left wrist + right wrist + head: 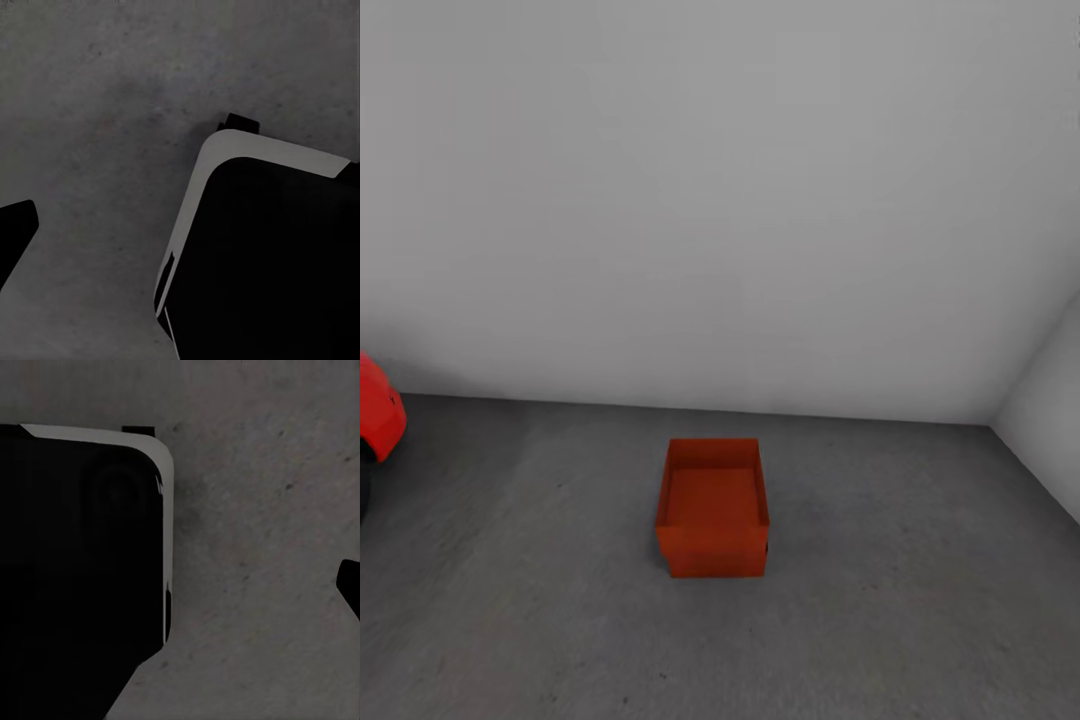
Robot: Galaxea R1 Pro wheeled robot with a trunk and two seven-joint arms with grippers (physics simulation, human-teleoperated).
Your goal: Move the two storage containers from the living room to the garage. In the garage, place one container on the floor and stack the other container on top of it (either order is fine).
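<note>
**Ana:** Fingers first: what did the wrist cameras give you?

**Ben:** Very little. One tip of the left arm's dark finger showed over the dark grey rough concrete floor, and one tip of the right arm's dark finger did the same. I could not tell whether either pair was spread or closed. Nothing orange lay near either tip.

**Ana:** And the boxes?

**Ben:** The plain orange-red rectangular storage containers stood on the garage floor near its far edge, just short of the pale grey back wall. They were well apart from the glossy red car at the floor's left edge and from the right corner. A seam ran across the near face low down, so I judged it to be one box sitting on the other. I could not be sure of that.

**Ana:** So what could have gone wrong?

**Ben:** The upper box looked slightly off square with the lower one, so a knock might have slid it off. The rounded black-and-white robot base was on that same floor. Rolling it forward or swinging an arm low would probably have caused that knock.

**Ana:** Anything else?

**Ben:** If the seam was only shading, one container was missing.
</note>
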